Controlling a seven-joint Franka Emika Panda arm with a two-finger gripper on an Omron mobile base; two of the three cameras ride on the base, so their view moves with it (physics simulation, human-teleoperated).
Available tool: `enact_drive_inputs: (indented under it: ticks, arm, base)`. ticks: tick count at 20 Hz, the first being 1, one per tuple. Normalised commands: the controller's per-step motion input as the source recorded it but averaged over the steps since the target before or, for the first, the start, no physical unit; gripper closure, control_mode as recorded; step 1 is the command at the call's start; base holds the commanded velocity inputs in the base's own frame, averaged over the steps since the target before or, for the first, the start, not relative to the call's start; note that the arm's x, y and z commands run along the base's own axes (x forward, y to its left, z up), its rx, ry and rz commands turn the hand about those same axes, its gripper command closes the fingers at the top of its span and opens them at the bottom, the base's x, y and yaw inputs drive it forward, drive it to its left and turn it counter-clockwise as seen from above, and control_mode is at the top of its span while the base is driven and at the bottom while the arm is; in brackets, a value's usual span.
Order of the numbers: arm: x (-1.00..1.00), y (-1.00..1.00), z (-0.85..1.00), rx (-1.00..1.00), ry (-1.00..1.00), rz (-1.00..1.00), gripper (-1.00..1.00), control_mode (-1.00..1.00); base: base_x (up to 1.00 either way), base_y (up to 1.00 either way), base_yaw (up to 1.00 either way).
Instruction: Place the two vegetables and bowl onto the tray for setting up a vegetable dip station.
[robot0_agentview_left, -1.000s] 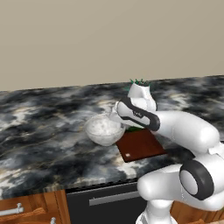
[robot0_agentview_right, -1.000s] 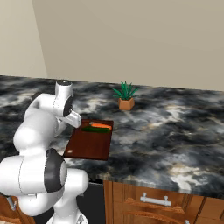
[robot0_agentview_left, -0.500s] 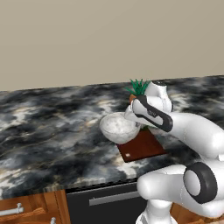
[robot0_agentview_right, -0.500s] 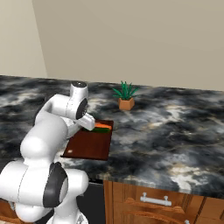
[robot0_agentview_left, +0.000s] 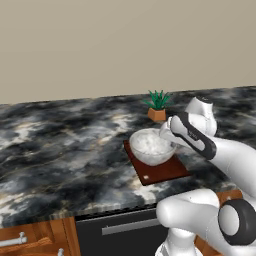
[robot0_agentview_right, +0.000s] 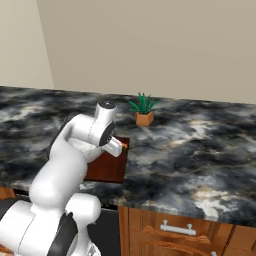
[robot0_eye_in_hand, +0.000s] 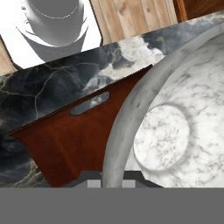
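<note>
1 bowl (robot0_agentview_left: 151, 145) is in my grip: my gripper (robot0_agentview_left: 165, 133) is clamped on its rim at the side nearest my arm, fingers pinched tight on the wall. In the hand view the rim of the bowl (robot0_eye_in_hand: 131, 113) arcs up from between my finger tips and its round base shows within the whitish glassy wall. Seen from the left base camera, the bowl sits over the far part of the tray (robot0_agentview_left: 160, 171); I cannot tell whether its base touches the wood or hangs just above it.

The tray lies flat on the dark marbled counter (robot0_agentview_left: 65, 150), close to the front edge, with 1 small hole near its front corner. In the hand view the slot handle (robot0_eye_in_hand: 89, 103) of the tray (robot0_eye_in_hand: 65, 144) is visible near the end toward the counter's front edge, and the bare reddish-brown board beside the bowl carries nothing.

From the right base camera my arm covers part of the tray (robot0_agentview_right: 107, 167). 1 small orange tip, the carrot (robot0_agentview_right: 123, 148), shows on the board just beside my wrist. The second vegetable is hidden; its place cannot be confirmed.

1 potted plant (robot0_agentview_left: 157, 105) stands on the counter behind the tray, well apart from the bowl.
</note>
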Motion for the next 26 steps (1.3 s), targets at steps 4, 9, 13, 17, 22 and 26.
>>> enact_drive_inputs:
  ticks: [4,9,13,17,22,26]
  arm:
    - [-0.03,-0.33,0.0,0.02,0.0,-0.01,1.0,-1.0]
    - [-0.01,-0.11,-0.04,0.0,0.0,-0.01,1.0,-1.0]
    - [0.0,-0.09,-0.03,0.0,0.0,0.0,1.0,-1.0]
    - [0.0,-0.09,-0.12,0.0,0.0,0.0,1.0,-1.0]
    - [0.0,-0.03,-0.18,0.0,0.0,0.0,1.0,-1.0]
    - [0.0,-0.09,-0.17,0.0,0.0,0.0,1.0,-1.0]
  base:
    - [0.0,0.0,0.0]
    - [0.0,0.0,0.0]
    - [0.0,0.0,0.0]
    - [0.0,0.0,0.0]
    - [0.0,0.0,0.0]
    - [0.0,0.0,0.0]
